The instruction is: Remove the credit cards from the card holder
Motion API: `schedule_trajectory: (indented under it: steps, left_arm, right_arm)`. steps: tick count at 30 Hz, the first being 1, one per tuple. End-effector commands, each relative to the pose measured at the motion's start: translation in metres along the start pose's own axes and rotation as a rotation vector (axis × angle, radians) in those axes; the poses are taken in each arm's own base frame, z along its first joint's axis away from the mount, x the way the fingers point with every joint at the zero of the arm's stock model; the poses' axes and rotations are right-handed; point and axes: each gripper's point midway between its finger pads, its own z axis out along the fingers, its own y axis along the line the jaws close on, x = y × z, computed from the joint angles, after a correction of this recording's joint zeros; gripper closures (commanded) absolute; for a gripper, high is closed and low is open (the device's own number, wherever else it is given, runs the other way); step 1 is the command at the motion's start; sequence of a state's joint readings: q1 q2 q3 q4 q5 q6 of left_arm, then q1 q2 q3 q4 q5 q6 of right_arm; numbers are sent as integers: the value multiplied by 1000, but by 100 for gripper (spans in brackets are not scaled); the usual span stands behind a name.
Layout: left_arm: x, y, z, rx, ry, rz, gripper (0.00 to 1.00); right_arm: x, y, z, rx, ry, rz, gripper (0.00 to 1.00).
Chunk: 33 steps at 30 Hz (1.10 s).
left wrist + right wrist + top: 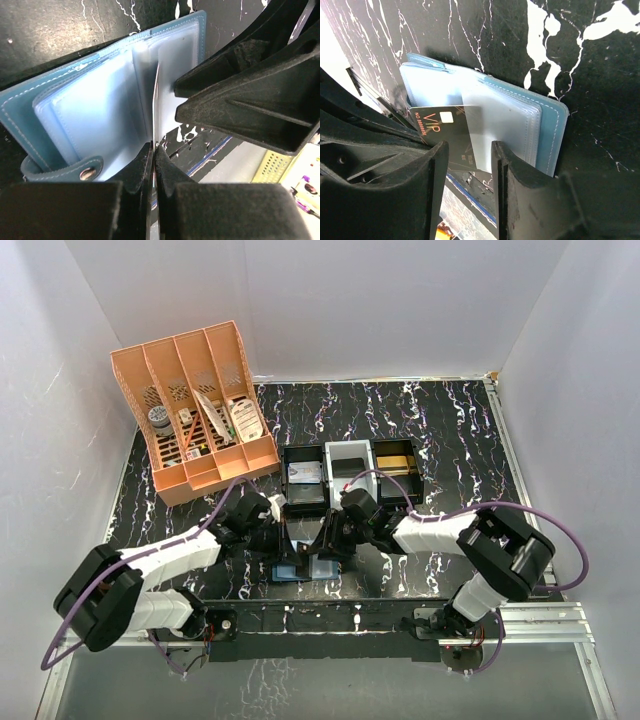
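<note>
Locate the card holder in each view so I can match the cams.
Top external: card holder sits low centre, where both arms meet.
Left wrist: fills left and centre, lying open, just beyond the left gripper.
Right wrist: centre-right, open, black card sticking out, right gripper astride it.
Shared landmark: the black marbled table under it in all three.

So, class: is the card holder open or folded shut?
Open: the card holder lies spread, clear inner pockets showing, a black card partly out of one.
</note>
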<state>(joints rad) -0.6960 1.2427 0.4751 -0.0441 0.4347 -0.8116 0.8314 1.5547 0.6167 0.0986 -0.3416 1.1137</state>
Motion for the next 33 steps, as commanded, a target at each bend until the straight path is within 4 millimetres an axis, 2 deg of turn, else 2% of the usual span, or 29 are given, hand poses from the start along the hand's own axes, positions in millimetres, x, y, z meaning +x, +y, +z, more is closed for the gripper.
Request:
schedule_trajectory:
  steps: [1, 6, 12, 18, 22, 24, 26, 28, 30, 31, 33]
  left_arm:
    - [-13, -8, -18, -23, -83, 38, 100]
    - [-26, -10, -33, -49, -174, 57, 100]
    - [-35, -10, -44, -50, -260, 72, 100]
    - [-45, -15, -55, -16, -360, 84, 100]
    - [-49, -24, -63, 41, -408, 116, 100]
    - [-51, -19, -66, 33, -395, 116, 100]
    - [-54, -21, -69, 109, -356, 90, 100]
    - [-58, -29, -77, 249, -330, 51, 100]
    - [-64, -37, -88, 370, -328, 29, 100]
    - [-66, -44, -94, 430, -327, 38, 100]
    - [-66, -58, -105, 532, -311, 69, 100]
  right_arm:
    - [-18, 22, -12, -52, -92, -49, 60]
    - [-30, 38, -28, -82, -168, -99, 52]
    - [-41, 51, -44, -130, -253, -125, 31]
    - [-53, 62, -63, -229, -385, -120, 19]
    - [-58, 69, -81, -304, -463, -139, 14]
    - [-59, 73, -88, -325, -489, -144, 9]
    - [-61, 72, -94, -335, -504, -125, 2]
    - [-63, 71, -99, -360, -517, -65, 2]
    - [-64, 81, -112, -454, -539, -51, 2]
    - [-59, 75, -112, -479, -533, -43, 2]
    - [-54, 80, -121, -561, -536, -60, 2]
